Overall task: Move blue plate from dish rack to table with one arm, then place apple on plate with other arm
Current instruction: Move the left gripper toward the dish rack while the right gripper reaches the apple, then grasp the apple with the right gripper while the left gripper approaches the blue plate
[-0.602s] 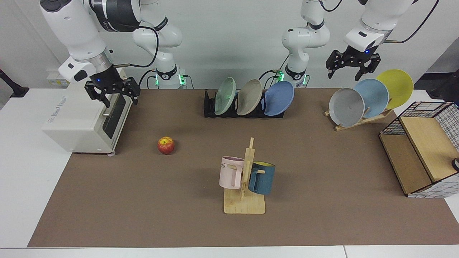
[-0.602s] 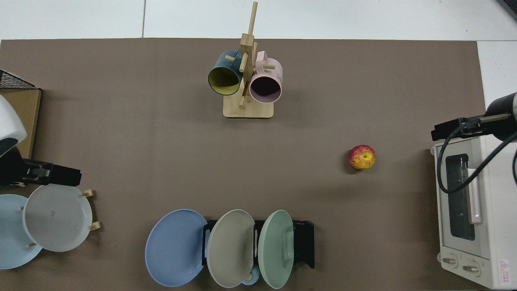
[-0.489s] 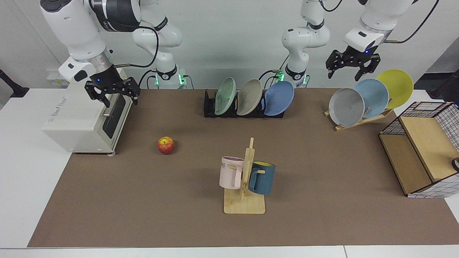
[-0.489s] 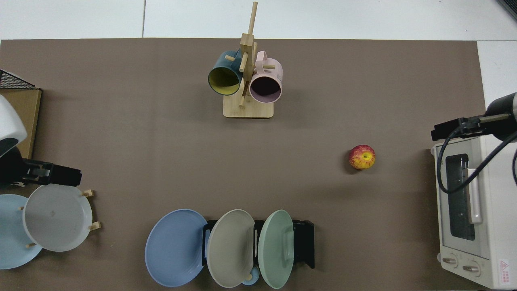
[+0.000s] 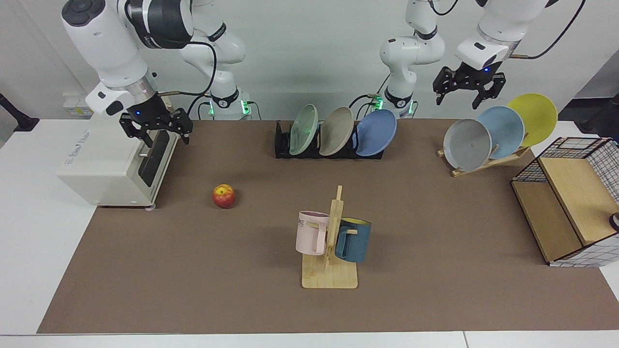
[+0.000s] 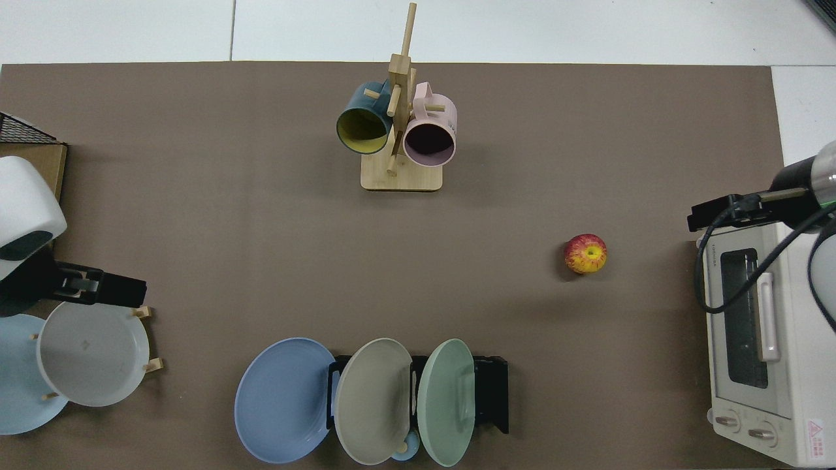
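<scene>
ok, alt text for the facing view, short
Blue plate stands in the black dish rack; apple lies on the brown mat. Right gripper hangs open by a toaster oven, left gripper open above a wooden plate rack.

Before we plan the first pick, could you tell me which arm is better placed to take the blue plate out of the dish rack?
Probably the left. Its gripper hangs open on the blue plate's end of the dish rack; the right gripper, also open, hovers by the toaster oven, nearer the apple.
</scene>
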Robot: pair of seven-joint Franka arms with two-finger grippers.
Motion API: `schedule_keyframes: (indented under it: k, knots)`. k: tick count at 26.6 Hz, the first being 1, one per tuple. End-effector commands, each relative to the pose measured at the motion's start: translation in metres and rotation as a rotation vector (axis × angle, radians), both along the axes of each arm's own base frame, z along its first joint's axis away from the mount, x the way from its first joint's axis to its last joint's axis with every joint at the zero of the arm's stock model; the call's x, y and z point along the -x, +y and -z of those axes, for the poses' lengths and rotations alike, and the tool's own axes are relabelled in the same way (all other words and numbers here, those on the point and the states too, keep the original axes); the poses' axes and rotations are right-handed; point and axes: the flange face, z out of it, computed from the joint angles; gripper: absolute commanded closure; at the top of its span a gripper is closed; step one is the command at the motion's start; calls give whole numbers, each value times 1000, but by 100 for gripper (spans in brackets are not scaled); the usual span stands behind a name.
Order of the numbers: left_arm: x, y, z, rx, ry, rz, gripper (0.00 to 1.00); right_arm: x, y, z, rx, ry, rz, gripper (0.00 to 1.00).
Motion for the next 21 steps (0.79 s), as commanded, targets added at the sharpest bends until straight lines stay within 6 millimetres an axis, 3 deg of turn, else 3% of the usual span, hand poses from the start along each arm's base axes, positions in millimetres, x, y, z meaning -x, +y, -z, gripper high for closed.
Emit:
schedule_keyframes:
  k: [1,5,11,17,21]
  knots:
    - [27,-17,7,-2,9,10,0,0,32,35,-13,-31,54,0]
    - [45,-31,15,-8,-6,39,0,-9,46,67,-18,-66,83,0]
    - [69,-37,30,-18,-28,52,0,-30,60,112,-20,-71,110,0]
    - [80,-45,38,-27,-17,71,0,-26,62,163,-15,-61,121,0]
    - [81,-47,43,-10,-6,62,0,-18,63,185,-14,-57,132,0]
